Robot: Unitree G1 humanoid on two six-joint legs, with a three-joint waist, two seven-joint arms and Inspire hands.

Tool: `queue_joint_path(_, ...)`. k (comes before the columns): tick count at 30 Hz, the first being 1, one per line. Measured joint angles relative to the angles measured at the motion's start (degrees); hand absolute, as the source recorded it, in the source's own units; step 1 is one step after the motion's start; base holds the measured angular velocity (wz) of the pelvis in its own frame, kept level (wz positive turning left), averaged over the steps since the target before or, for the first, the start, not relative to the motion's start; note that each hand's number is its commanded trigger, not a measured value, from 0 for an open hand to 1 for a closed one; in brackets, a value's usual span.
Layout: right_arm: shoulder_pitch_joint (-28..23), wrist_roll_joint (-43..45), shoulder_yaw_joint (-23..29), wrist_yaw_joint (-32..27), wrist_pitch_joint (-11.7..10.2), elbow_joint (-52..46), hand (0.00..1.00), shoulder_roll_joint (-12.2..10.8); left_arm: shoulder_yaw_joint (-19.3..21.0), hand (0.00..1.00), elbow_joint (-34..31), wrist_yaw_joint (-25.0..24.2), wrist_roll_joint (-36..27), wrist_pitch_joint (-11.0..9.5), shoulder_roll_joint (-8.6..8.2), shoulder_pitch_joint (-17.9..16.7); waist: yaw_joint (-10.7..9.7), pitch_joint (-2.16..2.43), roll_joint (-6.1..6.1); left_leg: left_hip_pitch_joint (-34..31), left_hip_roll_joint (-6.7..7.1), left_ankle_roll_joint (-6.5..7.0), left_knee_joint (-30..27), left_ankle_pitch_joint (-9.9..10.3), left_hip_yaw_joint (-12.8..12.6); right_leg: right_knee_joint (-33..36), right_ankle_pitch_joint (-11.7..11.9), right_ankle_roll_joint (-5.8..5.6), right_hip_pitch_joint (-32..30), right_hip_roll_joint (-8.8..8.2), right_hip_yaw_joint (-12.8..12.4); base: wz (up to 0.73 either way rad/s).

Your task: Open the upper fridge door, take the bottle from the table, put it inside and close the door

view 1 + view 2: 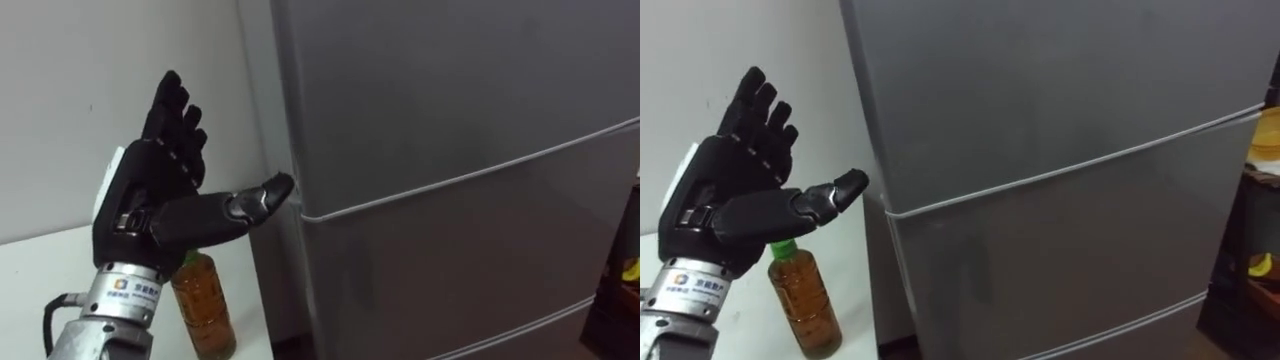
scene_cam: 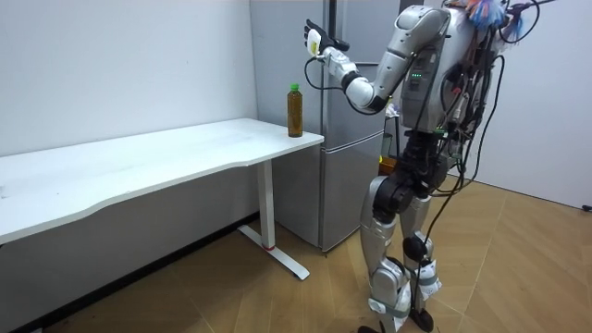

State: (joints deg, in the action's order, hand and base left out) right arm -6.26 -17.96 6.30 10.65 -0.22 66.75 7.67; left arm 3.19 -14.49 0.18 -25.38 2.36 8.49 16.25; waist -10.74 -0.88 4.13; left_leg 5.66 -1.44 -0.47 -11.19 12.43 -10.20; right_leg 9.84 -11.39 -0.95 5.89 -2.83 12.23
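**On the counter, the bottle waits; the fridge is shut**

At the counter's corner nearest the fridge stands the bottle (image 1: 203, 305), upright, green-capped and full of amber drink. It rests on the white counter (image 1: 50, 270) and nothing holds it. The left hand (image 1: 150, 200) is raised above and in front of the bottle, clear of it. Its palm is spread, its fingers (image 1: 175, 110) are straight and point upward, and it grips nothing. The thumb (image 1: 255, 200) juts sideways toward the left edge of the fridge (image 1: 450, 100), level with the seam (image 1: 470, 175) that parts the upper door from the door below. The thumb tip is just beside that edge, but whether it touches the metal cannot be told.

In the room view the robot stands upright on the wooden floor, close in front of the fridge, with the counter's end on its left side.

Both fridge doors sit flush, with no gap showing at any edge, so the upper compartment appears closed. By that reading none of the task is done yet. The raised hand at the door's edge suggests that opening the upper door is the step in hand. Left to do, by this judgement: pull that door open, take the bottle off the counter, set it on a shelf inside, and probably close the door.
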Motion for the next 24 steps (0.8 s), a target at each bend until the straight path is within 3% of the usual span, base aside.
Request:
queue_joint_path(8, 0.82, -0.03, -0.76, 0.29, 0.52, 0.84, 0.00, 0.36, -1.91, 0.00, -0.01, -3.05, 0.11, 0.31, -0.02, 0.57, -0.04, -0.06, -0.40, -0.68, 0.01, 0.00, 0.03, 0.00, -0.43, -0.12, 0.00, 0.00, -0.59, -0.11, 0.20, 0.00)
queue_joint_path(18, 1.18, -0.14, -2.12, -0.03, 1.07, 0.86, 0.00, 0.41, -5.95, 0.00, -0.24, -4.65, 0.05, 1.60, -0.05, 0.59, -0.26, 0.45, -0.67, -1.12, -0.01, 0.00, 0.27, 0.00, -0.43, -0.02, 0.03, -0.01, -0.79, -0.08, 0.36, 0.00)
queue_joint_path(24, 1.32, -0.37, -2.79, -0.07, 1.58, 0.82, 0.00, 0.72, -6.79, 0.00, -0.47, -5.43, -2.11, 2.48, 0.01, 3.65, -0.29, 0.50, -0.66, -0.97, 0.00, 0.00, 0.26, 0.00, -0.45, -0.06, 0.06, -0.01, -0.82, -0.10, 0.45, 0.02)
